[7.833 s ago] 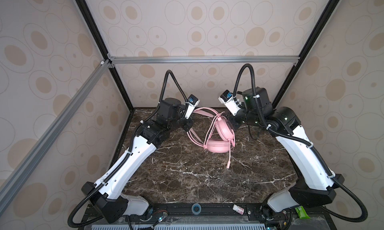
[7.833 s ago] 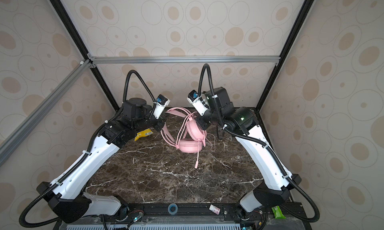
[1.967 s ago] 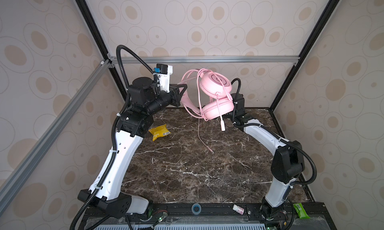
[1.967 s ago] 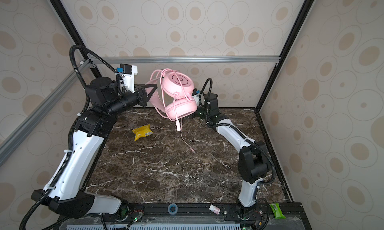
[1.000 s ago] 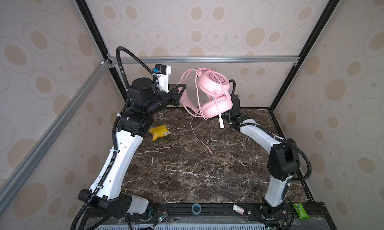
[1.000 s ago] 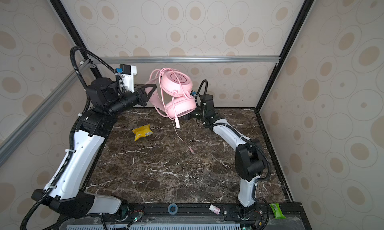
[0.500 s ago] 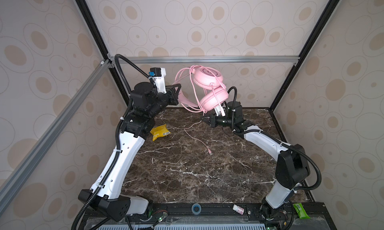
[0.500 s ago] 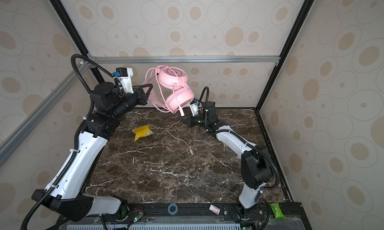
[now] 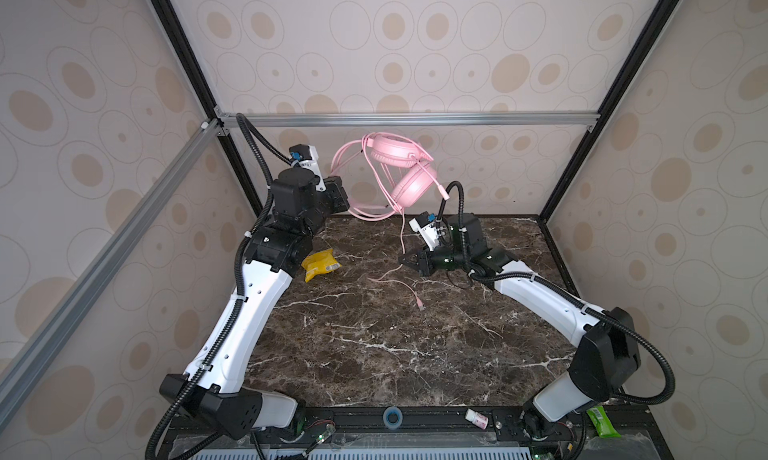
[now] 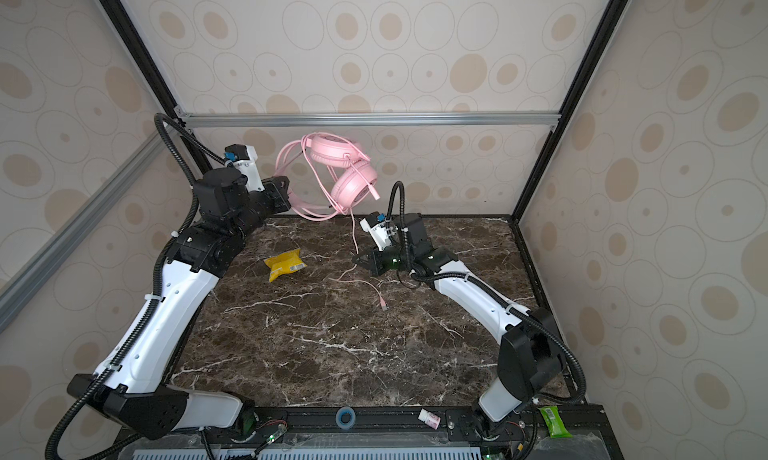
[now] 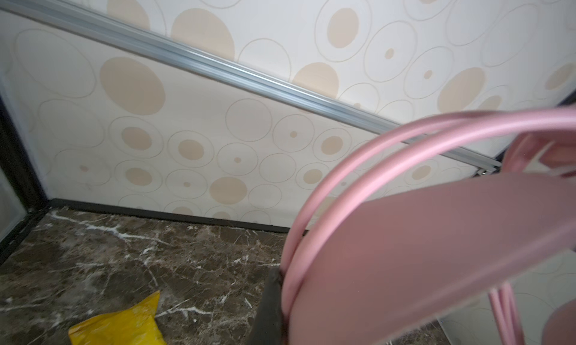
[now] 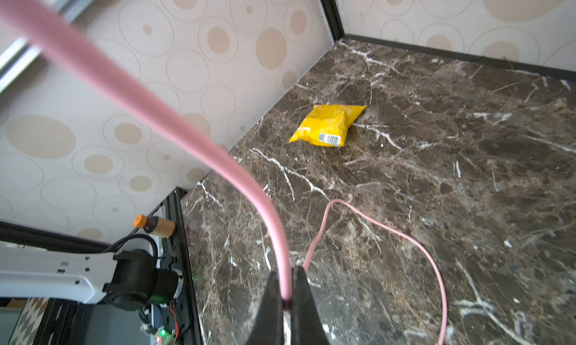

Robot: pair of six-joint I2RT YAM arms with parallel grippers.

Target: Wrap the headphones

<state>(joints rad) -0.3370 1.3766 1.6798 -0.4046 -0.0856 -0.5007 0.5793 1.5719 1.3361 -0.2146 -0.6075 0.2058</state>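
Headphones [image 9: 409,175] hang in the air over the middle of the back edge of the bench [image 9: 374,354], clear of the marble, with the two earcups [image 10: 353,183] stacked one above the other.

Your left gripper [image 9: 345,202] carries them. Its jaws are clamped tight on the double-wire headband [image 11: 343,172], and the left wrist view shows the wires running straight into the jaw.

Your right gripper [image 12: 286,275] is held well above the bench and a little back from its centre. Its jaws are pinched fully closed on the thin pink cable [image 9: 402,233] and on nothing else.

From the lower earcup the cable drops nearly straight to that pinch. Past the pinch it lies slack on the bench in a loose curve, and the plug [image 9: 420,306] rests near the middle of the bench.

You look to be at an early stage of the task:
- **Done:** the headset is lifted and steadied, and the cable is caught.
- **Unclear:** a few thin pink strands cross near the earcups (they are too fine in both top views for me to tell if any is a wound turn).
- **Left:** the long free run and the slack on the bench have yet to be wound round the headset, and the plug end tucked in.

A yellow packet [image 9: 319,263] lies towards the back left corner, well apart from the cable.
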